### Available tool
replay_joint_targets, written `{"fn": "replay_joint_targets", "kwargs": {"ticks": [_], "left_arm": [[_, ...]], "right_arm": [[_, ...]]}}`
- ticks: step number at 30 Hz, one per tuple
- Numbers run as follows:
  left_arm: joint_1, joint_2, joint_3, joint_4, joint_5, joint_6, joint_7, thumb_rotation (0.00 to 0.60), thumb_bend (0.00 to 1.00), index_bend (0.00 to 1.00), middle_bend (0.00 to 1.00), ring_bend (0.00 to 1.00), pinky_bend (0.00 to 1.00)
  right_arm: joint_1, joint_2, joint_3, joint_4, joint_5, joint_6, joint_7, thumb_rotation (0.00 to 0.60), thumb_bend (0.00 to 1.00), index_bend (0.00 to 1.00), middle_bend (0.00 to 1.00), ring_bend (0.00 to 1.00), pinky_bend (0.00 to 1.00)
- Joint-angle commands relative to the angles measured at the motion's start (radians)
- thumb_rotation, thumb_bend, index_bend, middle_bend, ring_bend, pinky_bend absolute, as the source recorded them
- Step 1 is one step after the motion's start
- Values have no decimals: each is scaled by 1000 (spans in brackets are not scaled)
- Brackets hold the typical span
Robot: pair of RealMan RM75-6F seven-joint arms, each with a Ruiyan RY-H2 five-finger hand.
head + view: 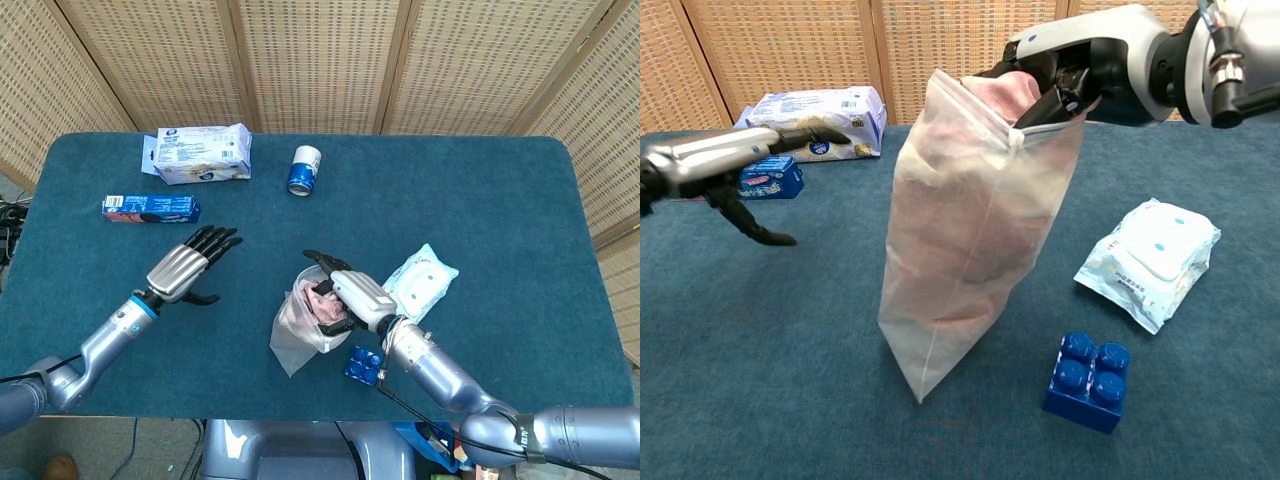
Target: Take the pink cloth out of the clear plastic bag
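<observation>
Hanging upright from right hand (1080, 75): clear plastic bag (960, 240), mouth uppermost, pinched together with pink cloth (1002, 90) at the opening. Left hand (185, 270): fingers spread, empty, well apart to the left.

The head view looks steeply down on the whole table (520, 200) from above its near edge. The chest view sits low and close, facing across it — both share the clear plastic bag (960, 240), blue brick (1086, 381) and wipes pack (420, 282).
</observation>
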Motion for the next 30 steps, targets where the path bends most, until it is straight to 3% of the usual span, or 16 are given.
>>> {"fn": "replay_joint_targets", "kwargs": {"ticks": [1,5,11,16,30], "left_arm": [[-22,-31,8,17,9,-41,-7,600,205,2,0,0,0],[-60,-46,9,2,10,-111,-40,600,206,39,0,0,0],[-144,-88,-25,-32,-28,-258,-6,600,206,201,0,0,0],[-166,-107,-57,-49,-77,-308,30,600,226,328,0,0,0],[-182,-156,-87,-28,-143,-354,94,600,255,337,0,0,0]], "right_arm": [[6,-1,3,-8,11,-2,-2,600,734,769,0,0,0],[14,-3,6,-14,20,-2,-6,600,734,769,0,0,0],[24,-10,9,-13,42,2,-8,600,736,769,0,0,0],[29,-11,11,-12,50,5,-9,600,735,769,0,0,0],[31,-4,12,-22,48,7,-9,600,736,769,0,0,0]]}}
